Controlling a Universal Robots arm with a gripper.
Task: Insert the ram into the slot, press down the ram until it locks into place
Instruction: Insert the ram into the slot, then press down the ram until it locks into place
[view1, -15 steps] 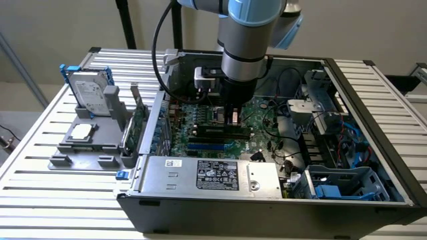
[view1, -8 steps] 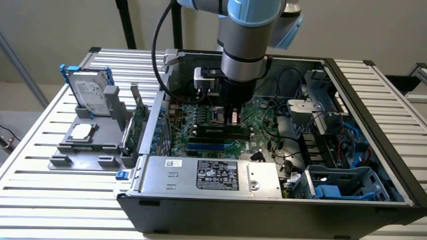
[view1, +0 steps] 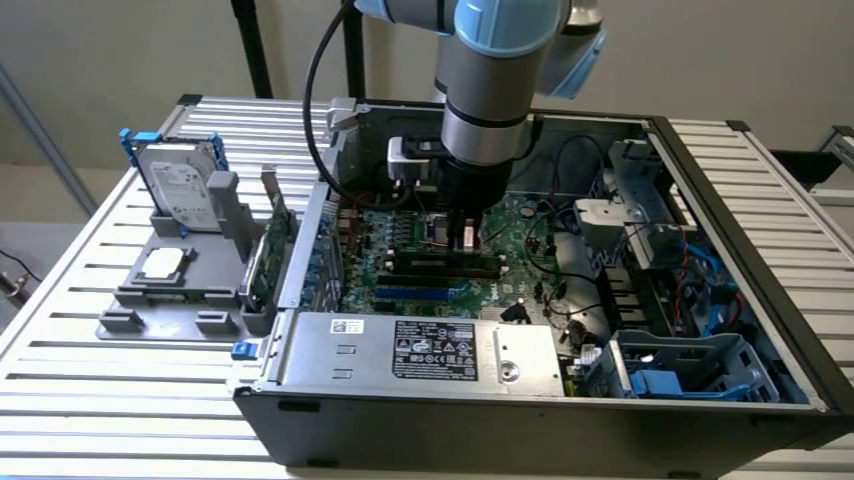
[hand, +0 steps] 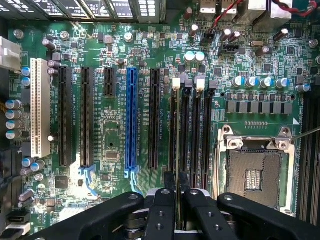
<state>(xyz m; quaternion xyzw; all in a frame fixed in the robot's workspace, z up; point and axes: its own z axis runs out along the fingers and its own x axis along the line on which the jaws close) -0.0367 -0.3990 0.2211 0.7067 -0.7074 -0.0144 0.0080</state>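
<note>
Exterior view: the end effector (view1: 463, 238) hangs inside the open computer case (view1: 534, 430), the slot (view1: 434, 264) just beneath it. Wrist view: its fingers (hand: 161, 210) are nearly closed, pinching the ram (hand: 176, 150) edge-on over the slot (hand: 172, 115). A slight tilt or offset could jam it or miss the latches (hand: 176, 83).

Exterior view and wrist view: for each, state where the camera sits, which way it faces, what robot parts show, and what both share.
Exterior view: off the arm, above the open computer case, looking down inside; arm and gripper show.
Wrist view: on the wrist, facing the motherboard; gripper shows.
Shared: gripper, motherboard, blue socket, memory slots.
</note>
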